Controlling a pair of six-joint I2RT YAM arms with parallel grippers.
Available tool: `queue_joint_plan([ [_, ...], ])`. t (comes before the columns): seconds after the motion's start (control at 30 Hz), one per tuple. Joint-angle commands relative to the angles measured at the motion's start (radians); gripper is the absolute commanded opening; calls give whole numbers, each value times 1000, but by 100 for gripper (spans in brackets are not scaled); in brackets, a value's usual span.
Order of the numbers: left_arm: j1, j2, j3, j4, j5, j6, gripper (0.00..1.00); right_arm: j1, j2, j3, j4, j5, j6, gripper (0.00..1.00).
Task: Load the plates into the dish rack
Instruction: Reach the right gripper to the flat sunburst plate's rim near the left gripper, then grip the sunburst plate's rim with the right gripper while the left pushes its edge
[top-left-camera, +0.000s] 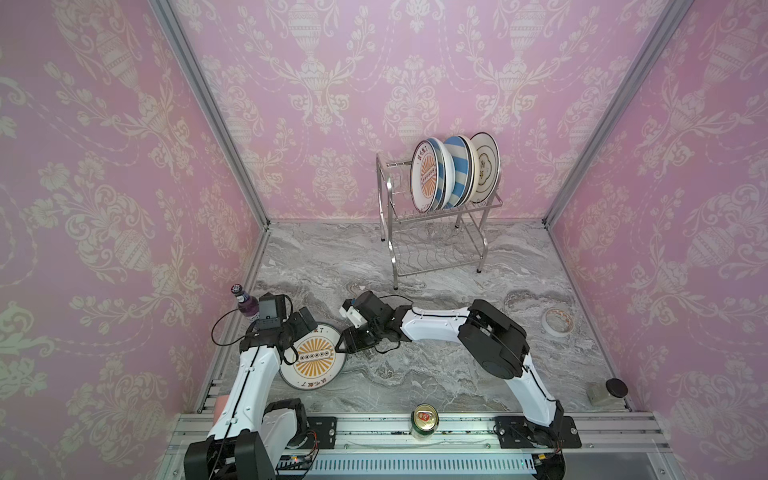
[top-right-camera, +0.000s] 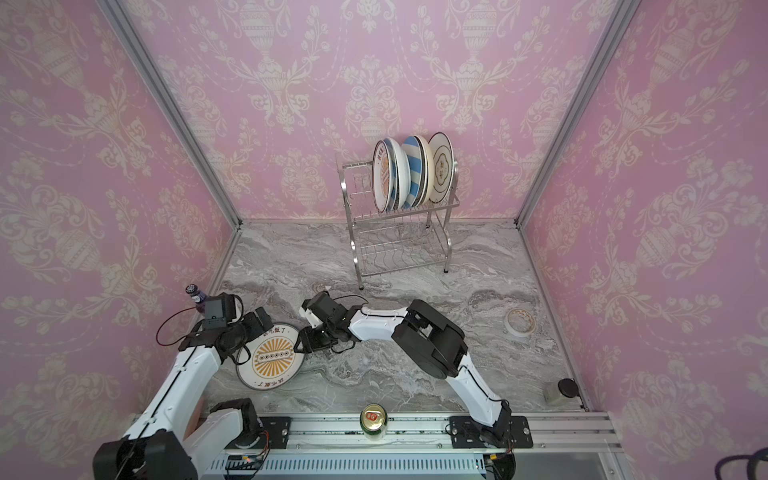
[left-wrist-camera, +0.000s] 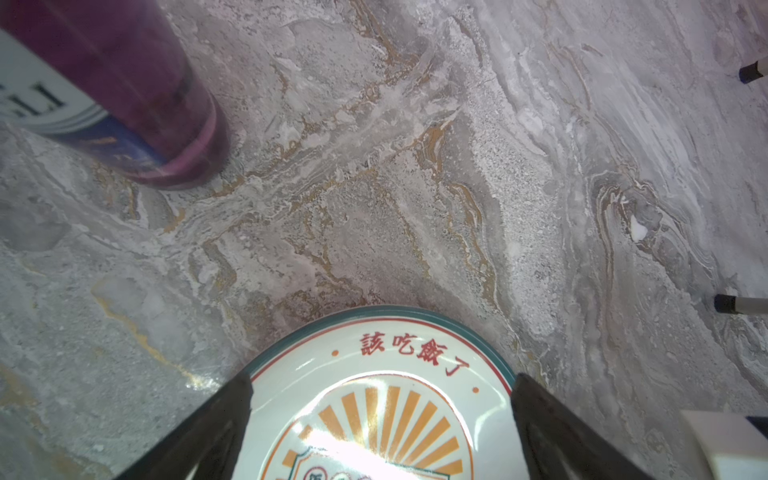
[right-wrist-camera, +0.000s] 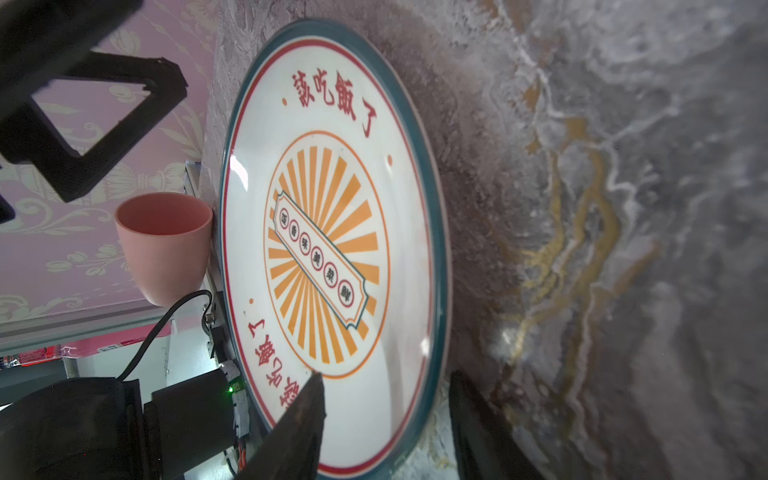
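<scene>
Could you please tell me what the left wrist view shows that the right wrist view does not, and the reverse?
Only the left wrist view shows a purple bottle and two feet of the dish rack. Only the right wrist view shows a pink cup, the pink wallpaper, and the right gripper with its jaws either side of the sunburst plate rim. Both show that plate and the marble table.

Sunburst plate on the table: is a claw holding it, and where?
Cannot be told: right claw straddles the sunburst plate at its rim; left claw open.
</scene>
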Motion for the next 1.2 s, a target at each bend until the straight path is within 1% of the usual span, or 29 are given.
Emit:
queue_joint_plan([
  [0.0, 11, 0, -11, 18, -28, -12, 99, -2, 38, 23, -10, -10, 20, 47],
  [0.33, 15, 4, -21, 32, -7, -13, 99, -20, 85, 2, 88, -45, 97, 35],
  [0.6, 15, -2, -20, 30, 47, -21, 99, -33, 89, -16, 121, -35, 133, 21],
  [0.73, 15, -5, 9, 11, 68, -21, 99, -31, 79, 4, 69, 0, 110, 15],
  [1.0, 14, -53, 68, -18, 134, -44, 99, -36, 63, 43, 12, 55, 102, 6],
  [1.17, 13, -64, 125, -60, 160, -33, 99, -45, 37, 69, -65, 101, 72, 0],
])
